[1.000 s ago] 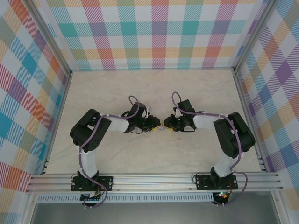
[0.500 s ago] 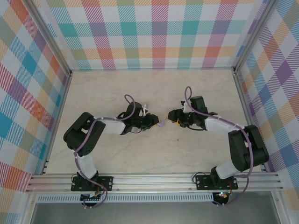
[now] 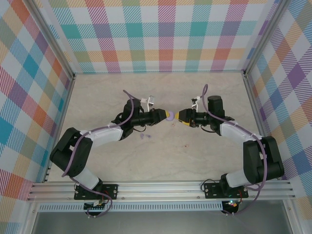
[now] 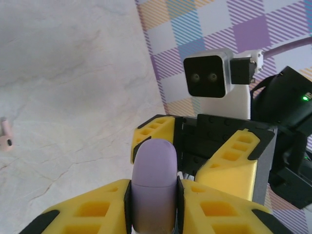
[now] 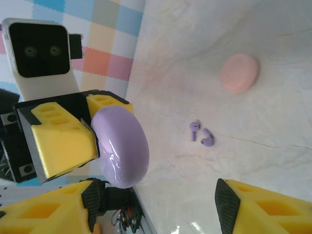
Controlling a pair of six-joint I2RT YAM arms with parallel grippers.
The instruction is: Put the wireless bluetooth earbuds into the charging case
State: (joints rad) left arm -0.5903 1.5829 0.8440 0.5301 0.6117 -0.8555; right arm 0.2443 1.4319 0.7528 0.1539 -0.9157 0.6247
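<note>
top view: noted left fingers point(image 3: 163, 116) and right fingers point(image 3: 181, 116) facing tip to tip over the middle of a pale marbled bench point(image 3: 209, 156), walled on three sides by pastel checked panels point(image 3: 165, 39).

found left fingers clenched on a smooth rounded purple plastic charging case point(image 3: 169, 115). gripped at its near end between the two yellow pads, with the rounded far end sticking out towards the right fingers. shell looks shut in both wrist views.

found right fingers released: spread wide in their own wrist view, grasping nothing. in that view the case sits just ahead of them, nearer one tip. saw a slim gap between case and right fingers in top view.

located two tiny purple stemmed earbuds point(image 5: 207, 139) lying loose on the bench, just beside one another. placed apart from the case, on its near-left side in top view, close by the left forearm.

recorded a pink rounded glossy disc point(image 5: 239, 73) resting on the bench beyond the earbuds in right wrist view, apart from them.

left wrist view: saw a white wrist camera housing with black two-lens face point(image 4: 207, 75) above the right fingers. also saw a small green light point(image 4: 306, 96) lit on the black body beside it.
</note>
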